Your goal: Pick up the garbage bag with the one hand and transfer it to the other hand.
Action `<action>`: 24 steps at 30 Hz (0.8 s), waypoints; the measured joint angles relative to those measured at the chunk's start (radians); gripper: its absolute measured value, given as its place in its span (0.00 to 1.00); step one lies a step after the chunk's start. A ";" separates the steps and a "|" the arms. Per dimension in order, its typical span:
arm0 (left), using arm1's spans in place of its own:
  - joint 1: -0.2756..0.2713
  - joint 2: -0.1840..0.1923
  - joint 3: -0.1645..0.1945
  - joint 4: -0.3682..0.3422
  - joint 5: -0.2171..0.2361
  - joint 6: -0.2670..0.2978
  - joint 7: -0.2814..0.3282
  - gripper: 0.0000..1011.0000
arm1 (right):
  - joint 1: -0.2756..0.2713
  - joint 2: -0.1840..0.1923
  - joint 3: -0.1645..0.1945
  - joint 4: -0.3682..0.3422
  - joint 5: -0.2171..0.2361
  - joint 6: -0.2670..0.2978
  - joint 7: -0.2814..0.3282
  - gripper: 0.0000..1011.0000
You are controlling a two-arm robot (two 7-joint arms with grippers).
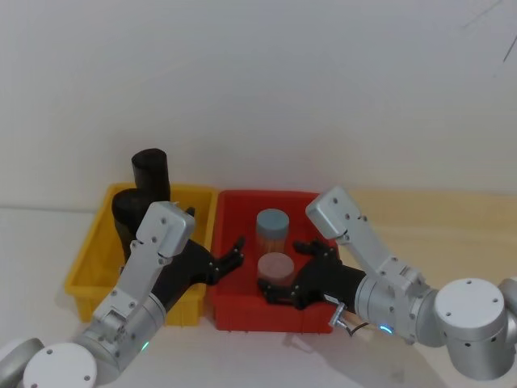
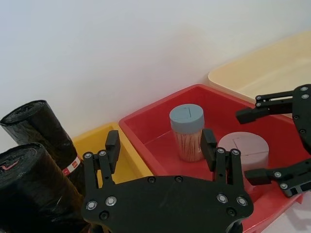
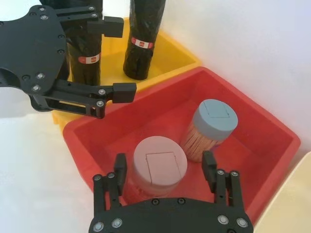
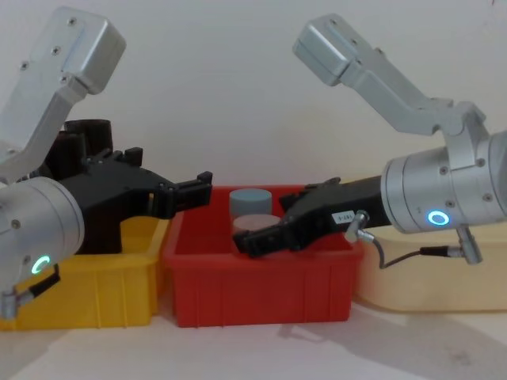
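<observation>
Two black glossy garbage bag rolls (image 1: 150, 174) stand upright in the yellow bin (image 1: 95, 260); each carries a small red-and-white label. In the left wrist view the rolls (image 2: 36, 127) sit beside my left gripper (image 2: 160, 141). That left gripper (image 1: 215, 229) hovers open over the wall shared by the yellow and red bins, holding nothing, just right of the rolls. My right gripper (image 1: 284, 267) is open over the front of the red bin, with its fingers on either side of the pink-lidded jar (image 3: 159, 160) and no grip on it.
The red bin (image 1: 242, 311) holds a blue-lidded toothpick jar (image 1: 272, 229) and the pink-lidded jar (image 1: 276, 265). A beige tray (image 4: 412, 294) lies to the right of it. A white wall rises close behind the bins.
</observation>
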 joint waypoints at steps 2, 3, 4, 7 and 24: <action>0.000 0.000 0.000 0.000 0.000 0.000 0.000 0.99 | 0.002 0.000 -0.001 0.002 -0.002 0.002 0.002 0.91; 0.000 0.000 0.000 0.000 0.000 0.000 0.000 0.99 | 0.002 0.000 -0.001 0.002 -0.002 0.002 0.002 0.88; 0.000 0.000 0.000 0.000 0.000 0.000 0.000 0.99 | 0.002 -0.001 -0.002 0.002 -0.003 0.003 0.003 0.87; 0.000 0.000 0.000 0.000 0.000 0.000 0.000 0.99 | 0.003 -0.001 -0.003 0.003 -0.004 0.004 0.005 0.81; 0.000 0.000 0.000 0.000 0.000 0.000 0.000 0.99 | 0.001 -0.002 0.013 -0.001 -0.003 0.005 0.006 0.66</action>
